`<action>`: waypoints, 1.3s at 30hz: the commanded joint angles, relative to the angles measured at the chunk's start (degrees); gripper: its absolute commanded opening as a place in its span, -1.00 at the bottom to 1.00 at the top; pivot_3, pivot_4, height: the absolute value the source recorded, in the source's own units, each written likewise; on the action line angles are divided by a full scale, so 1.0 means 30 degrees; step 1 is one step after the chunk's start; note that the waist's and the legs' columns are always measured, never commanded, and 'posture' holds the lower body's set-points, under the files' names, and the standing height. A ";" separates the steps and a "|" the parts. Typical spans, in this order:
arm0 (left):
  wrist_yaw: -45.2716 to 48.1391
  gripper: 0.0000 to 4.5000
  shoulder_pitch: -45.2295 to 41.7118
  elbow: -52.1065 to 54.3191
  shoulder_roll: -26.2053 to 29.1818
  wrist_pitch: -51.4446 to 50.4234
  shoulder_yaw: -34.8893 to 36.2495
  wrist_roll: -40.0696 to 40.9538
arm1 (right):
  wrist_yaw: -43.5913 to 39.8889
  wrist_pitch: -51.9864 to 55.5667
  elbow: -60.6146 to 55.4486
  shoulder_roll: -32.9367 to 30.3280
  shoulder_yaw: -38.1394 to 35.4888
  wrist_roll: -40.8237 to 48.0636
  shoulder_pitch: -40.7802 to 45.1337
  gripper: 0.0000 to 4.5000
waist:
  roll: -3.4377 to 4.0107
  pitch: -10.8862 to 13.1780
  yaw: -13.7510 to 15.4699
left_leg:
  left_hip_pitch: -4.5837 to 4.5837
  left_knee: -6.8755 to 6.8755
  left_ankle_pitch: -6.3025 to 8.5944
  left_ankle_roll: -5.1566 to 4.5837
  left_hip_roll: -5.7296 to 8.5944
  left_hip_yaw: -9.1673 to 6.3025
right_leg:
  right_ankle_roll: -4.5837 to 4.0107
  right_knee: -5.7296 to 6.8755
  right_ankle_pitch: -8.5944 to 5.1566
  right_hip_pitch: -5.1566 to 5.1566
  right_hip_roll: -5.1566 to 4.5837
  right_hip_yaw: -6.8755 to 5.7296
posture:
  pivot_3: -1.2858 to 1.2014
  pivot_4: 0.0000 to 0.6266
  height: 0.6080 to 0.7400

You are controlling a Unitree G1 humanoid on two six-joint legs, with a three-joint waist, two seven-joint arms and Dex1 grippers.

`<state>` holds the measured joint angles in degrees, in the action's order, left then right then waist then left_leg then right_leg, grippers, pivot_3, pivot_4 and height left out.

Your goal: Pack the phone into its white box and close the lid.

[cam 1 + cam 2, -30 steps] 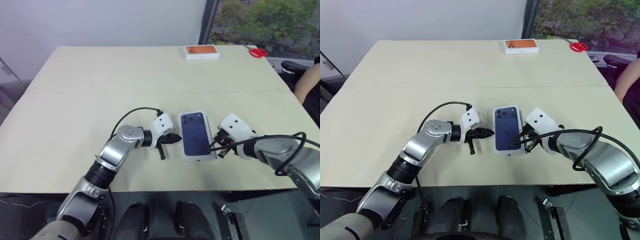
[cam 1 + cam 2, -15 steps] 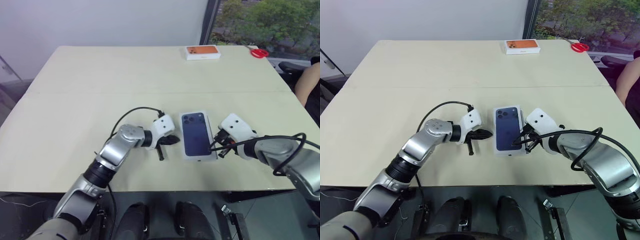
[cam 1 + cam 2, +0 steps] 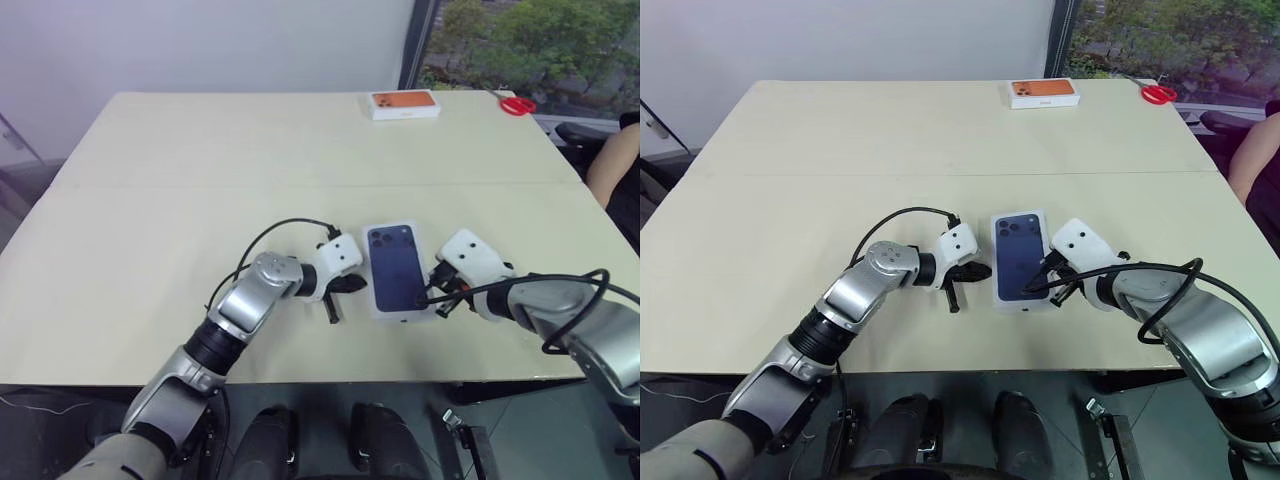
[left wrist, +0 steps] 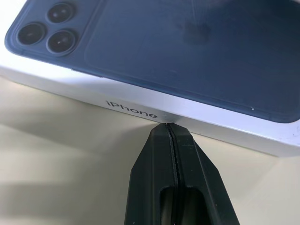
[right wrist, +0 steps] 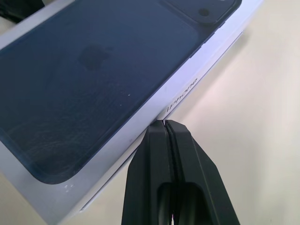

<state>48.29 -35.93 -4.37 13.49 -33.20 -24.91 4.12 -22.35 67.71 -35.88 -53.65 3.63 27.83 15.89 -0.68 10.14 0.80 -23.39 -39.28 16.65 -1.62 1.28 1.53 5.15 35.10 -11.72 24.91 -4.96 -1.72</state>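
tabletop (image 3: 150, 200) pale, bare at left | lid (image 3: 398, 268) on white box at near centre, light stiff card, glossy, slippery; best pushed on long side walls | left pincer (image 4: 169, 127) pressed together, tips at left wall | right pincer (image 5: 165, 125) pressed together, at right wall

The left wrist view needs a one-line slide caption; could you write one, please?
Shut left gripper tips at the lettered side wall of the lid, whose dark blue phone picture faces up.
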 commanded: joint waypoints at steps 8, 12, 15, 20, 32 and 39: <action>0.0104 -1.00 0.0177 0.1283 -0.0931 0.0192 0.0657 0.0828 | -0.0548 -0.0042 -0.1023 0.0159 -0.0562 -0.0248 -0.0173 -0.98 | 0.0000 0.0000 0.0010 | 0.0000 0.0000 0.0000 0.0000 0.0001 0.0000 | 0.0001 0.0002 0.0000 0.0000 0.0000 0.0000 | 0.03 -0.52 1.00; 0.0165 -1.00 0.0174 0.1313 -0.0946 0.0269 0.0658 0.0809 | -0.0589 0.0025 -0.1004 0.0217 -0.0591 -0.0360 -0.0254 -0.98 | 0.0000 0.0000 0.0012 | 0.0000 -0.0001 0.0000 0.0000 0.0001 0.0000 | 0.0001 0.0002 0.0001 0.0000 0.0001 0.0000 | 0.03 -0.52 1.00; 0.0128 -1.00 0.0117 0.1334 -0.0992 0.0302 0.0708 0.0810 | -0.0624 0.0032 -0.1021 0.0296 -0.0593 -0.0480 -0.0397 -0.98 | 0.0000 0.0000 0.0019 | 0.0000 -0.0001 0.0000 0.0000 0.0002 0.0000 | 0.0000 0.0002 0.0000 -0.0001 0.0000 0.0000 | 0.03 -0.52 1.00; 0.0041 -1.00 0.0011 0.1208 -0.1149 0.0375 0.0799 0.0787 | -0.0710 -0.0038 -0.0920 0.0369 -0.0547 -0.0647 -0.0484 -0.98 | 0.0000 0.0000 0.0014 | 0.0001 -0.0001 0.0000 0.0000 0.0003 -0.0001 | 0.0001 0.0003 0.0000 -0.0001 0.0001 -0.0001 | 0.03 -0.52 1.00; 0.0364 -1.00 0.0214 0.1340 -0.0952 0.0398 0.0611 0.0655 | -0.0839 -0.0086 -0.1073 0.0424 -0.0259 -0.1105 -0.0806 -0.98 | 0.0000 0.0000 0.0014 | 0.0001 -0.0001 0.0000 0.0000 0.0003 0.0000 | 0.0001 0.0004 0.0000 -0.0001 0.0004 -0.0001 | 0.03 -0.52 1.00; 0.0329 -1.00 0.0165 0.1567 -0.0459 0.0093 0.1910 0.1310 | -0.2391 -0.1003 -0.1342 -0.1479 -0.2792 -0.1339 -0.1672 -0.98 | 0.0001 -0.0001 0.0010 | 0.0000 -0.0001 0.0000 0.0000 0.0005 -0.0001 | 0.0001 0.0006 0.0001 -0.0001 0.0002 0.0000 | 0.03 -0.52 1.00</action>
<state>48.96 -34.57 -2.27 12.31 -33.27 -21.22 6.15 -28.00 66.46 -37.35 -56.83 -0.36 23.55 10.86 -0.68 10.14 0.83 -23.39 -39.29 16.65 -1.62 1.30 1.53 5.15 35.12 -11.72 24.90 -4.96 -1.71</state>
